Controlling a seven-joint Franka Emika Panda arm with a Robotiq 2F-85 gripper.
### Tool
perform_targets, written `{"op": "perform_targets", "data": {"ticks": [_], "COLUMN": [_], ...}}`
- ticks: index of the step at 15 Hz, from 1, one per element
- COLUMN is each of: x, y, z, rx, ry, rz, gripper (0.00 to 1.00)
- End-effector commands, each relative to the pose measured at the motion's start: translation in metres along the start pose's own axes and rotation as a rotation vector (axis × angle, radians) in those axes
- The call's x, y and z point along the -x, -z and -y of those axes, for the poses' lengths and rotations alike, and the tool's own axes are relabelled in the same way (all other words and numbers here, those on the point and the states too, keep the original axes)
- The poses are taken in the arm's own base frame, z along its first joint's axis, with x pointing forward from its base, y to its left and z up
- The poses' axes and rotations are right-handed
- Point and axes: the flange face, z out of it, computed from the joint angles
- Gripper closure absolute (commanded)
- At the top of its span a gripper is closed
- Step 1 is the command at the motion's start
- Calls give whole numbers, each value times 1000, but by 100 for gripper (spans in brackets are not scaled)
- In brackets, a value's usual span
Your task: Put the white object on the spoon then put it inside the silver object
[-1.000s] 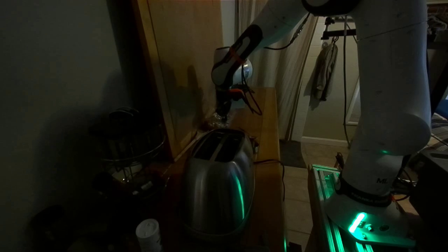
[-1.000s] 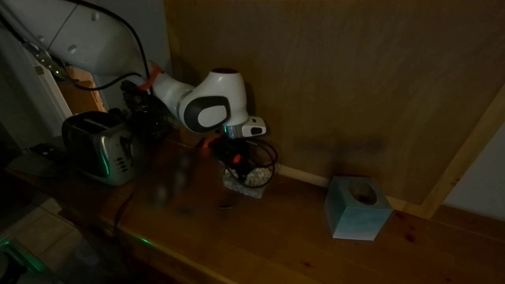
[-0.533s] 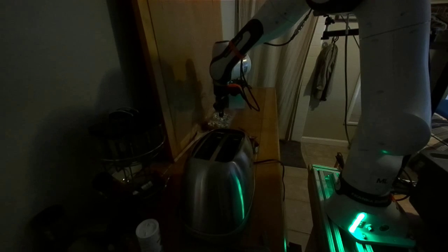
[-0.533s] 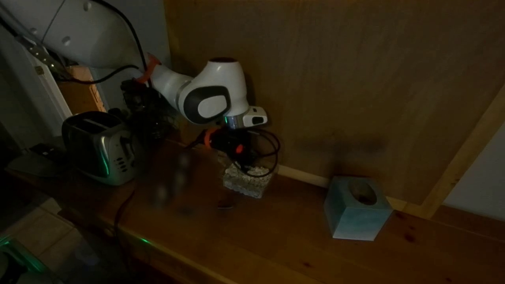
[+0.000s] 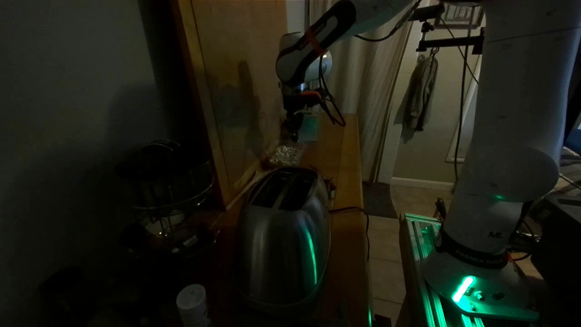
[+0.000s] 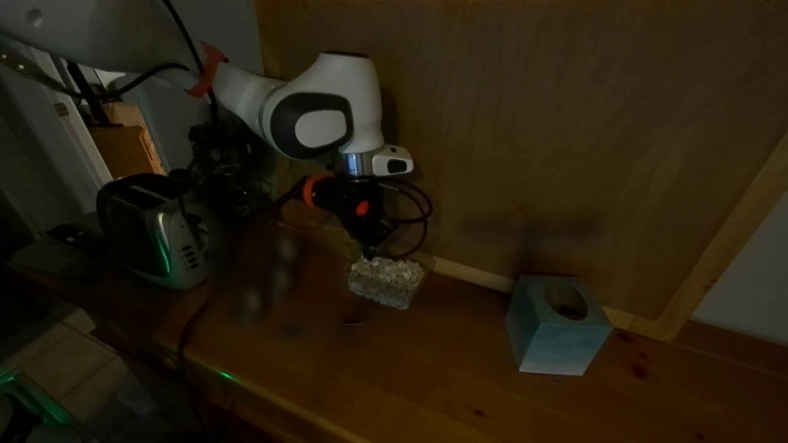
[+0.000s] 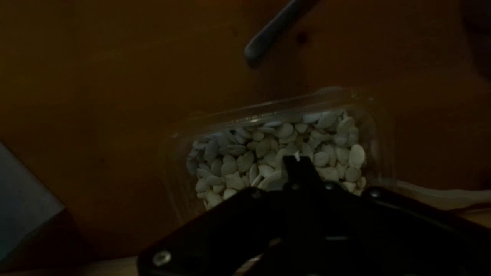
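Note:
White seeds fill a clear plastic box (image 7: 268, 105), also seen in both exterior views (image 5: 285, 156) (image 6: 383, 294). My gripper (image 7: 298, 158) is above this box, fingertips together, with a small white seed (image 7: 297, 155) showing between them. The gripper also shows in both exterior views (image 5: 295, 137) (image 6: 369, 253). A grey metal handle (image 7: 268, 34), perhaps the spoon's, lies on the counter beside the box; its other end is out of the wrist view. The silver toaster (image 5: 281, 250) stands on the counter, apart from the gripper, and shows in an exterior view (image 6: 144, 234).
A pale blue tissue box (image 6: 554, 341) stands on the wooden counter (image 6: 431, 381). A wooden panel (image 6: 523, 123) rises behind the seed box. A dark wire rack (image 5: 170, 200) and a white canister (image 5: 191, 302) are near the toaster. A patch of the counter is blurred in an exterior view.
The gripper has risen from the seeds in the box to above them. The arm has lifted with it. The box, toaster and tissue box have not moved.

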Motion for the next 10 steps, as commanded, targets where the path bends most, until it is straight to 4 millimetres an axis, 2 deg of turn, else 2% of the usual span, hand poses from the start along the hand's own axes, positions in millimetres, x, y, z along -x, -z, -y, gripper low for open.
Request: {"op": "perform_targets", "data": {"ticks": [1,5,10], "x": [29,61,91], "y": [22,18,-4], "z": [-7,-8,1], "rx": [-7,-48,-110], "ry": [-20,-68,-165], "rz": [119,261,365], "gripper": [99,99,99]}}
